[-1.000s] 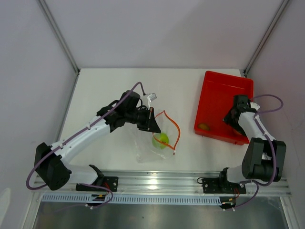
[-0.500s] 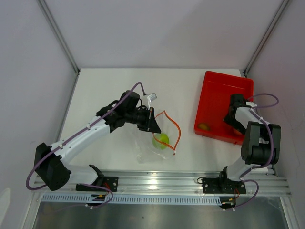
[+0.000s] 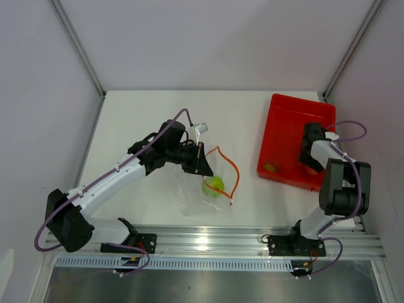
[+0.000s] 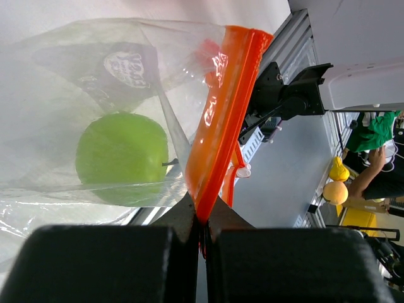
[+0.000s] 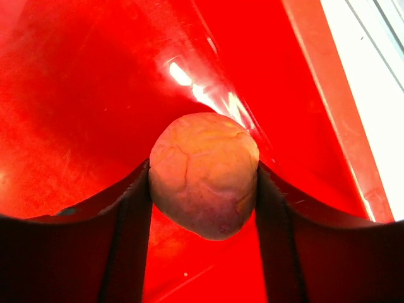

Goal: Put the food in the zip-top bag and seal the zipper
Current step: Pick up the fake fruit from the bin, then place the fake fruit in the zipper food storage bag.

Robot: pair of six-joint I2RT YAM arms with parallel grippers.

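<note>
The clear zip-top bag (image 3: pixel 194 197) lies at the table's front middle with the green apple (image 3: pixel 214 185) inside it. My left gripper (image 3: pixel 204 165) is shut on the orange-red zipper (image 3: pixel 234 172) and holds the mouth edge up. In the left wrist view, the zipper (image 4: pixel 221 107) is pinched between my gripper's (image 4: pixel 201 218) closed fingers, and the apple (image 4: pixel 121 156) shows through the plastic. My right gripper (image 3: pixel 310 163) is down in the red tray (image 3: pixel 287 120). In the right wrist view my gripper (image 5: pixel 202 169) has both fingers against the orange-pink peach (image 5: pixel 203 173). The yellowish lump (image 3: pixel 270 168) lies in the tray's near left corner.
The red tray's wall (image 5: pixel 328 95) runs close along the right of the peach, with the white table beyond it. Frame posts stand at the table's back corners. A metal rail (image 3: pixel 208 238) runs along the near edge.
My right wrist has swung in over the tray's near right corner and settled around the peach. The left arm, bag and apple have not moved.
</note>
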